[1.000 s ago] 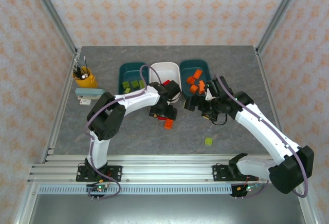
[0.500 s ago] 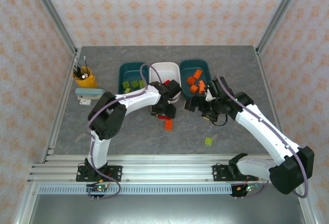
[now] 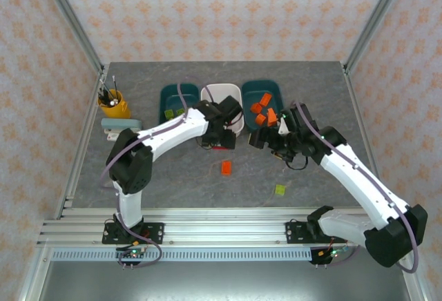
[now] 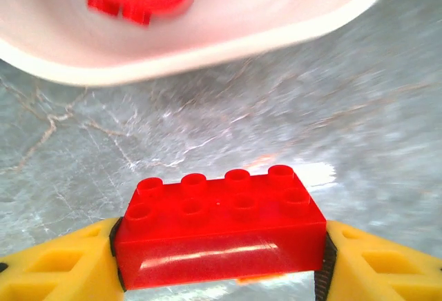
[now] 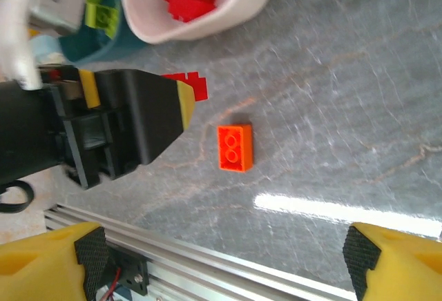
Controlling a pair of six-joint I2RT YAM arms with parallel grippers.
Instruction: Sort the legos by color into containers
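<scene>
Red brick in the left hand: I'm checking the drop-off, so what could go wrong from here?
The red brick, held in the left hand, is short of the white tray's rim; released now, it may hit the table or rim. The open right hand faces the left one closely; the arms might collide.

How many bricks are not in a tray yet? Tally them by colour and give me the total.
Red brick: 1, held in the left gripper
Orange brick: 1, lying on the table
Green brick: 1, lying on the table
Total: 3
</scene>
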